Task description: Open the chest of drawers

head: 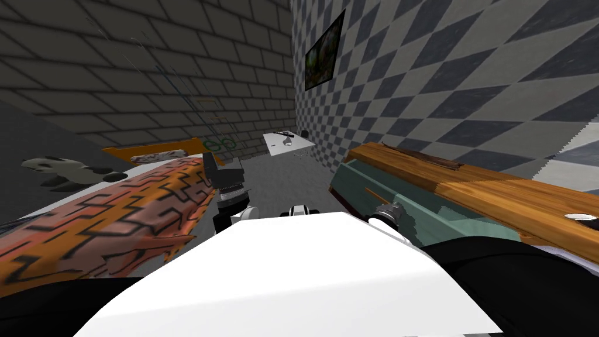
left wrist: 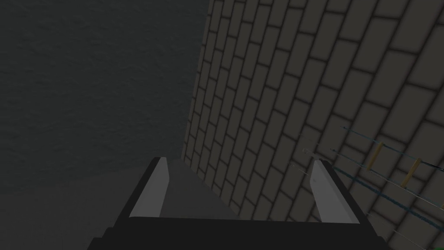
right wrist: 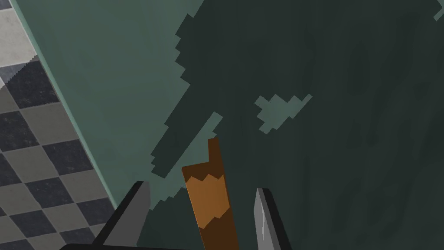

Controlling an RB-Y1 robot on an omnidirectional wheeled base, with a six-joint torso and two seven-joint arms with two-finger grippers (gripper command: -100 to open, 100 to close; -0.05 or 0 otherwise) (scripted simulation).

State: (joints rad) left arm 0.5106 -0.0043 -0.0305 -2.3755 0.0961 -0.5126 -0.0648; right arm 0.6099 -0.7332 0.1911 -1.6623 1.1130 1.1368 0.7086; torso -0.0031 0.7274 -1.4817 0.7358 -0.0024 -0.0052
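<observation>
Head view, starting from the left: a bed [head: 105,228] with an orange cover marked in black, maze-like lines runs along my left side. A black-and-white lump [head: 70,169] that I cannot name lies just past the cover. The left arm is raised right beside the far end of the bed's cover. Its left hand [left wrist: 240,160] is released, the two blade fingers [left wrist: 158,191] standing wide apart with nothing between them.

Farther back, in the middle, a small white desk [head: 288,142] stands near the corner where the brick wall [head: 146,58] meets the chequered wall [head: 468,70]. A dark item on it is too small to name. A dark-framed picture [head: 323,52] hangs on the chequered wall above the desk.

To the right stands the chest of drawers [head: 497,196], set along that chequered wall. It has a wooden top in brown and orange tones over a dull green front. A small white round thing [head: 580,217] rests on the top near its right end. The right arm reaches in against the green front, just below the top's edge.

Right wrist view: the right hand [right wrist: 200,185] is close to a drawer front [right wrist: 108,87], pale green where lit and dark green in shade. A narrow orange-brown handle [right wrist: 210,195] stands out from that front and lies between the hand's two fingers [right wrist: 132,212]. The hand is released around it, with a gap on each side of the handle and neither finger pressing it.
</observation>
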